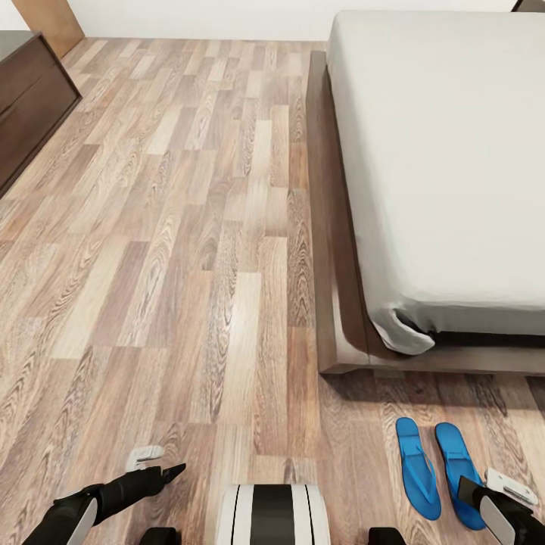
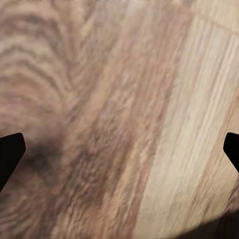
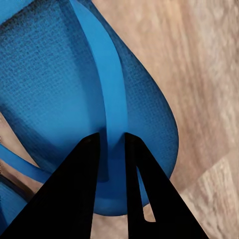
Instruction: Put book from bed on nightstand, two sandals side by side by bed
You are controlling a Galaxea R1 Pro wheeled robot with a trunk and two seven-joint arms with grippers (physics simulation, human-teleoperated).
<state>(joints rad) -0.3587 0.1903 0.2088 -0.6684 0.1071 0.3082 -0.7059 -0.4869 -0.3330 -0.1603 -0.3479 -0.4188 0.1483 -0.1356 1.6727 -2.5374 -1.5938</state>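
At the far left of the head view a dark wooden dresser (image 1: 30, 98) stands against the wall, with a tan door (image 1: 49, 23) beyond it. The left gripper (image 1: 155, 463) hangs low over bare plank floor (image 1: 189, 265), its fingers spread wide with nothing between them. The robot's white and black trunk (image 1: 272, 515) shows at the bottom middle. To the right, two blue sandals (image 1: 437, 469) lie side by side on the floor just off the foot of the bed (image 1: 446, 151), toes away from it. The right gripper (image 3: 113, 142) is down on the right-hand sandal (image 1: 459, 469), its fingers pinched on the thin blue strap (image 3: 107, 84). The mattress (image 1: 454, 113) is off-white.
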